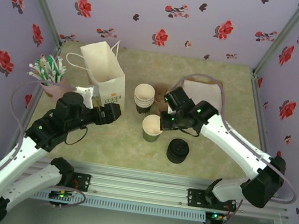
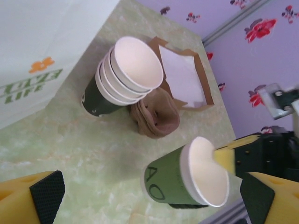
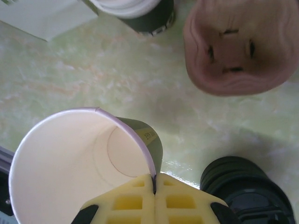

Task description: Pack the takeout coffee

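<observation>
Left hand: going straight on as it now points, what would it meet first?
Probably the lidless dark green paper cup pinched at its rim by the right hand, though depth is unclear.

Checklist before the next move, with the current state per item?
1. Right tool pinching the paper cup by its rim: ok.
2. Left tool open, empty: ok.
3. Cup upright: ok.
4. Lid on cup: not ok, mouth bare.
5. Black lid stack beside cup, unobstructed: ok.
6. Paper bag upright, mouth open: ok.
</observation>
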